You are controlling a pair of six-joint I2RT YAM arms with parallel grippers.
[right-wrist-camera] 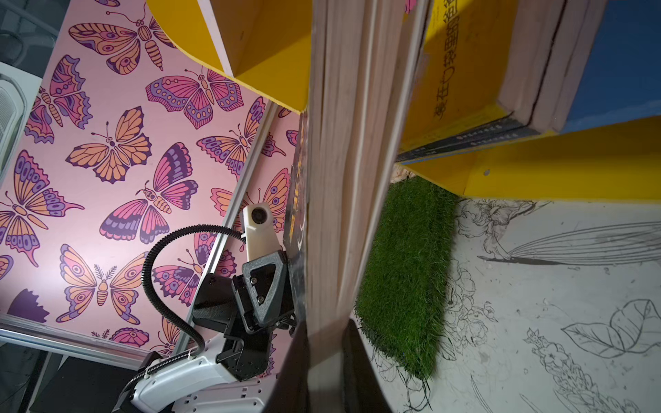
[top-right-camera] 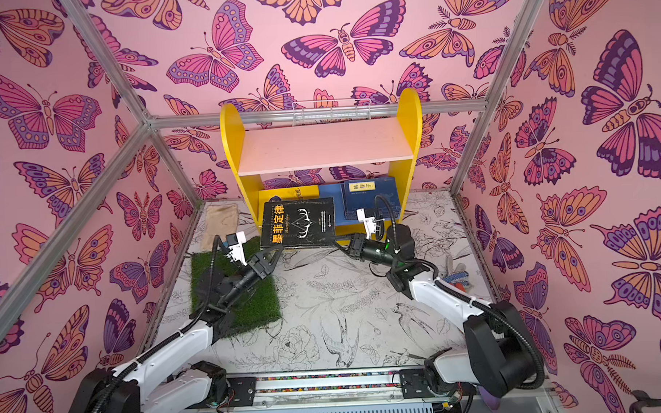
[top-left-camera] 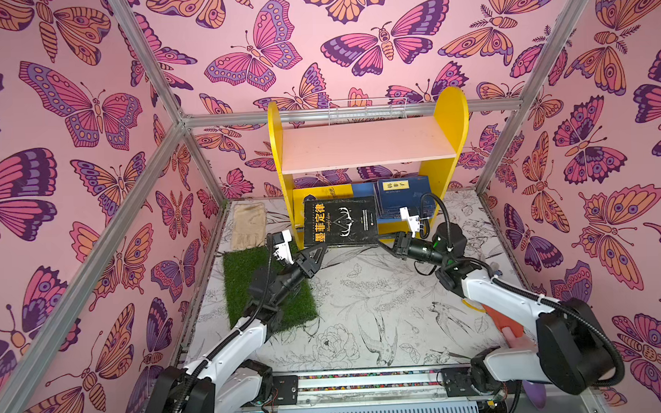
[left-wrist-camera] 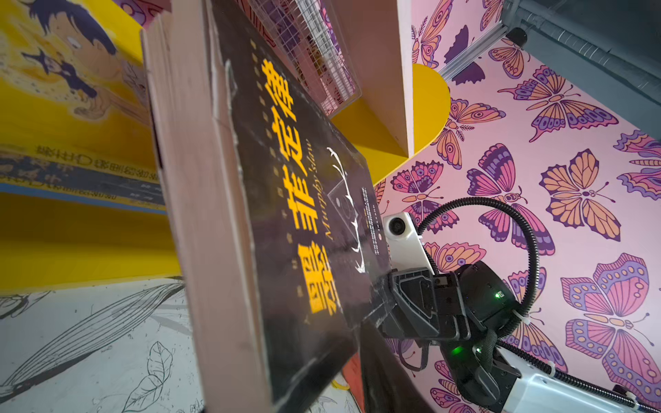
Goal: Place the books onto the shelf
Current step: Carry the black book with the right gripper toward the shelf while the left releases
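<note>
Black book (top-left-camera: 340, 222) is being held tilted at the front of the shelf (top-left-camera: 449, 135), the right gripper (top-left-camera: 383, 243) clamping its near-right corner, the left gripper (top-left-camera: 320, 253) standing with jaws parted at its near-left corner.

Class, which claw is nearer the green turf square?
Left. The left claw sits beside the green turf's far corner; the right claw grips the black book's opposite corner, farther off.
</note>
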